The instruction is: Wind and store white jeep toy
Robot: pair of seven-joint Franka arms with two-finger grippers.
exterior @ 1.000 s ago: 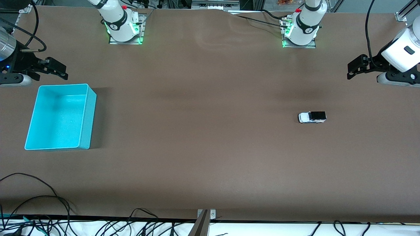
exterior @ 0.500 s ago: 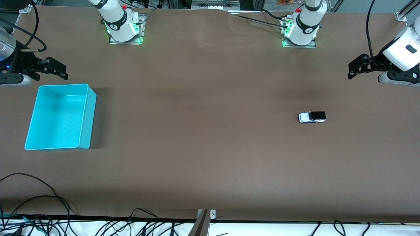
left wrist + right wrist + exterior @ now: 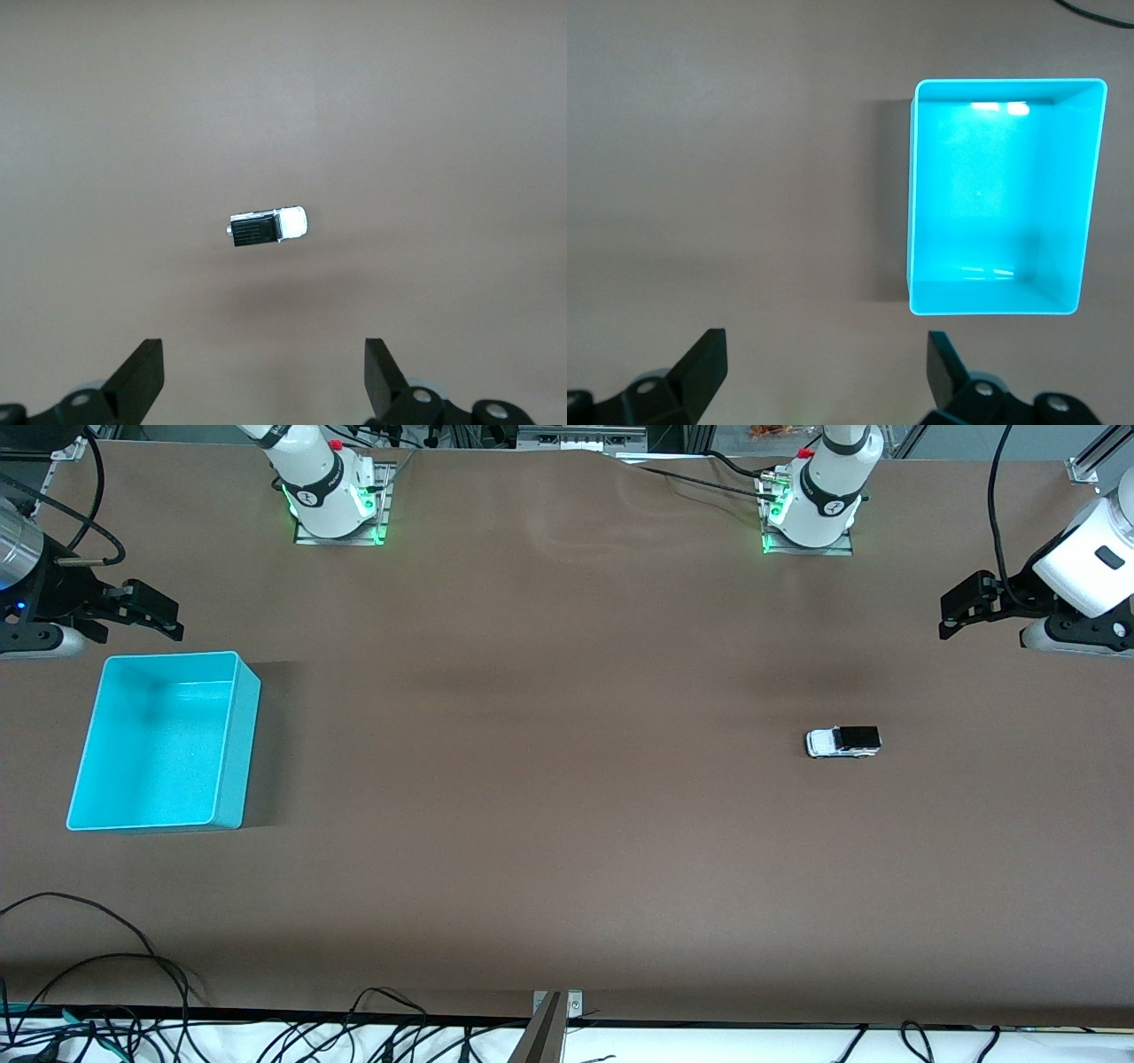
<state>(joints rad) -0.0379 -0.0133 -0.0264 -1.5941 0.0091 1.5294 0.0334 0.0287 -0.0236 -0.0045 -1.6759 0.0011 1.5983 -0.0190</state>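
The small white jeep toy (image 3: 842,741) with its black rectangular roof stands on the brown matte surface (image 3: 567,797), right of centre in the front view toward the left arm's end, with nothing touching it. Its wheels are too small to make out. The left end effector (image 3: 955,611) hangs at the upper right edge over bare surface, fingers spread and empty; the arm is cut off by the frame. The right end effector (image 3: 158,614) waits at the upper left, just above the empty turquoise plastic rectangular bin (image 3: 239,691), fingers also spread. In both wrist views only the fingertips (image 3: 142,376) (image 3: 704,363) show.
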